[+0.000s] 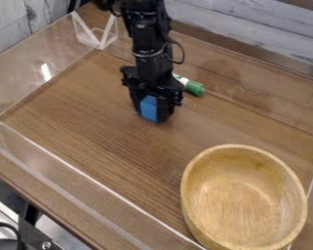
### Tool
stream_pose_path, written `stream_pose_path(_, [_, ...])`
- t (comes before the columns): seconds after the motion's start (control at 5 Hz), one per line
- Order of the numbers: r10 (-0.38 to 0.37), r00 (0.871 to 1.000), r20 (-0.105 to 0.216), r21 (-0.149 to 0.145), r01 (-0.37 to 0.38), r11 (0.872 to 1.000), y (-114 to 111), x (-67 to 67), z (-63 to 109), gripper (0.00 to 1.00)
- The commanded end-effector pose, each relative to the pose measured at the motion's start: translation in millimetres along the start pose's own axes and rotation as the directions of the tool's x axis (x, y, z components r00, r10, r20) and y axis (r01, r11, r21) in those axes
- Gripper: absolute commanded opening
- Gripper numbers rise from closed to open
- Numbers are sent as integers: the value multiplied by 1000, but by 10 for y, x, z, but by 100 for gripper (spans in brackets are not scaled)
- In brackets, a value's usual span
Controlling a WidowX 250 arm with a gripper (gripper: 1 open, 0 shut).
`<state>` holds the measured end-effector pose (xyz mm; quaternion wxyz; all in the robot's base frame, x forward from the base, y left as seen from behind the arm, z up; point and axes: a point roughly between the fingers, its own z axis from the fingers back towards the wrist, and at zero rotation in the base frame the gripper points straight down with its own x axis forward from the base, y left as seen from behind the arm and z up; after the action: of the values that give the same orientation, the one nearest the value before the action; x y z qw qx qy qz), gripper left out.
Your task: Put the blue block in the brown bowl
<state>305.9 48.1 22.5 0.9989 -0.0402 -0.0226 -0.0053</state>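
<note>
The blue block (pixel 148 108) stands on the wooden table a little left of centre, between the fingers of my black gripper (pixel 149 109), which comes straight down on it from above and is shut on it. The block's base looks to be touching the table. The brown bowl (pixel 245 197) sits at the front right, wide and shallow, with nothing in it, well apart from the gripper.
A green-and-white marker pen (pixel 189 87) lies just right of the gripper, behind it. Clear plastic walls (pixel 48 156) border the table on the left and front. A clear stand (pixel 94 34) sits at the back left.
</note>
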Motion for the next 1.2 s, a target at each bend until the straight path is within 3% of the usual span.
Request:
stream_pose_path(0.0, [-21,999,49,28,20,999,-22,79,236,0])
stream_pose_path(0.6, [-36,999,36,76,33,997,-91,12,539,0])
stream_pose_path(1.0, [-45,995,87,105,35,994,-330,-101,1070,0])
